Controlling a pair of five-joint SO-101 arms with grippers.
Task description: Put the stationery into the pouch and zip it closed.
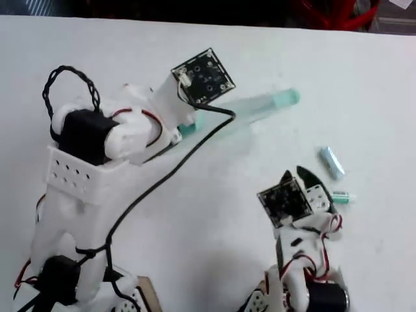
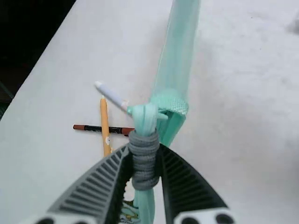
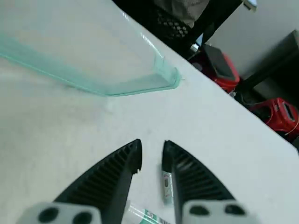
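Note:
The translucent teal pouch (image 1: 260, 107) lies on the white table (image 1: 195, 214), its long side toward the right arm (image 3: 93, 70). My left gripper (image 2: 144, 151) is shut on the grey-wrapped zipper pull (image 2: 143, 161) at the near end of the pouch (image 2: 180, 56). Beside that end lie an orange pencil (image 2: 104, 121), a red-brown pen (image 2: 93, 127) and a white pen (image 2: 111, 94). My right gripper (image 3: 152, 156) is open by a narrow gap, low over the table (image 1: 300, 175). A small light-blue stick (image 1: 331, 162) (image 3: 166, 186) lies just past its tips; a white tube with a teal cap (image 1: 342, 197) (image 3: 145, 215) lies beside it.
The left arm's body (image 1: 84, 169) and its black cable (image 1: 162, 175) cover the table's left side. Red and black objects (image 3: 275, 114) stand beyond the far table edge. Bare table stretches between the two arms.

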